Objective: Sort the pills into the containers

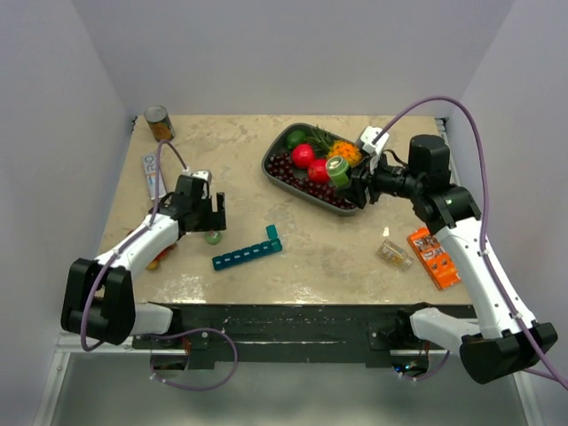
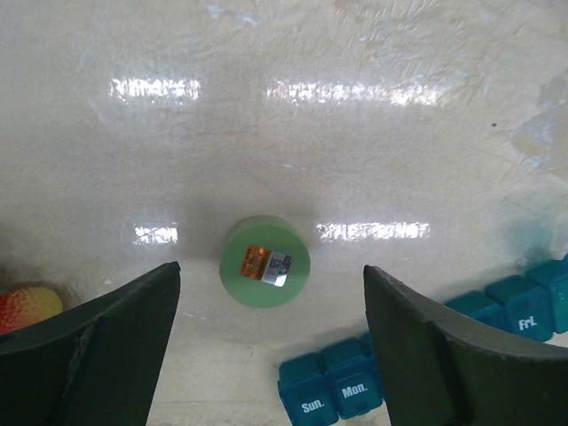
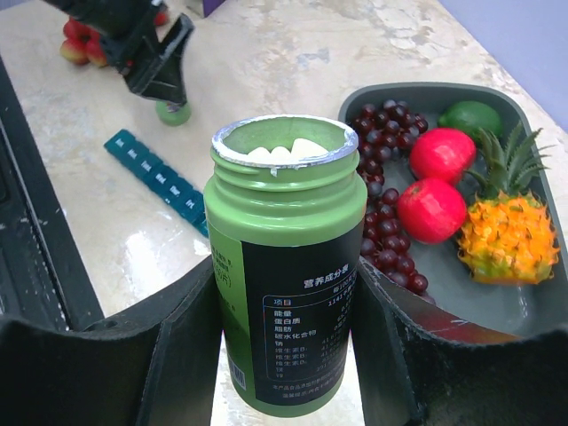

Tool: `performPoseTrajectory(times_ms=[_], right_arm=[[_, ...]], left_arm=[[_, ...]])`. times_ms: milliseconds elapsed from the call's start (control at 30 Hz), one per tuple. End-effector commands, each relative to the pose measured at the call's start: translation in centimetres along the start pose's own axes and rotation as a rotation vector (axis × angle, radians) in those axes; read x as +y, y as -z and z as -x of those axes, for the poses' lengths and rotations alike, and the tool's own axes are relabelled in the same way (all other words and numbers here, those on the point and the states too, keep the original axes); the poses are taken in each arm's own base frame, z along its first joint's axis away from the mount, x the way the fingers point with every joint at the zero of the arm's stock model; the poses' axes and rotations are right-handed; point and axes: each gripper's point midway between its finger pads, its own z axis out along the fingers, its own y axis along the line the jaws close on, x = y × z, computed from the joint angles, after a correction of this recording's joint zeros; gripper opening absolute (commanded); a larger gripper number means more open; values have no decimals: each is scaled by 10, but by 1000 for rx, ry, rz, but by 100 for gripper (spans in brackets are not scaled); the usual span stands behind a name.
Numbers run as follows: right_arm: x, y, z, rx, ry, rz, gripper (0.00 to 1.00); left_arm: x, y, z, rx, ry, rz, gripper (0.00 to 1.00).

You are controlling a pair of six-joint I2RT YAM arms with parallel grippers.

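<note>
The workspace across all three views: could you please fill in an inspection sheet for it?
Surface: beige marbled tabletop, glossy.
Job's things: teal pill organizer, one end lid raised; green pill bottle, uncapped, white pills inside; green cap lying on the table.
Clutter: grey fruit tray, can, orange packet, small clear box.
Grippers: left gripper open above the cap, not touching it; right gripper shut on the bottle.
Cables: purple cable arches over the right arm; another runs along the left arm.
Surroundings: plain walls on three sides.
</note>
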Motion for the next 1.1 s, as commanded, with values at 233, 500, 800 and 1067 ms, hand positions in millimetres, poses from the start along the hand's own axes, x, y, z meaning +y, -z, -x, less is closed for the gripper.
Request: performPoseTrajectory(times_ms=[233,500,800,1067], right_arm=[[-52,28,105,-399,-183,-299,0],[-104,129,222,-854,-186,-546,0],[-75,145,192,-896,-64,-604,0],[-25,56,110,-567,-4,-252,0]], left_arm=[[-12,64,48,-362,-14,-132,89],[-14,75,51,-404,-30,-150,89],[-22,74,49,-397,-43,-197,89],[-40,81,49,-410,-97,-298,89]])
